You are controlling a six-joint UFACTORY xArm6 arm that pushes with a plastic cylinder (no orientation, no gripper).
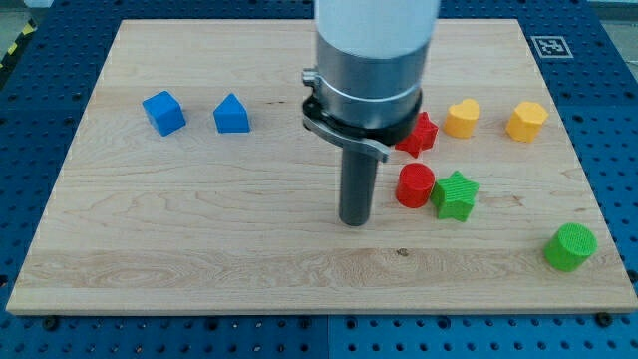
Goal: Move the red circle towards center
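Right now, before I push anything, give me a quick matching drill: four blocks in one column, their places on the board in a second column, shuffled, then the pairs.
Blocks:
1. red circle
2. green star
3. green cylinder
4. blue cube

Places:
A. far toward the view's left
B. near the view's bottom right corner
C. just right of my tip
D. touching the red circle's right side

Pairs: 1-C, 2-D, 3-B, 4-A

Two blue blocks point(163, 112) point(231, 115), red star point(423, 133), two yellow blocks point(462, 118) point(526, 121), green star point(456, 195) and green cylinder point(570, 246) sit on a wooden board point(199, 239).
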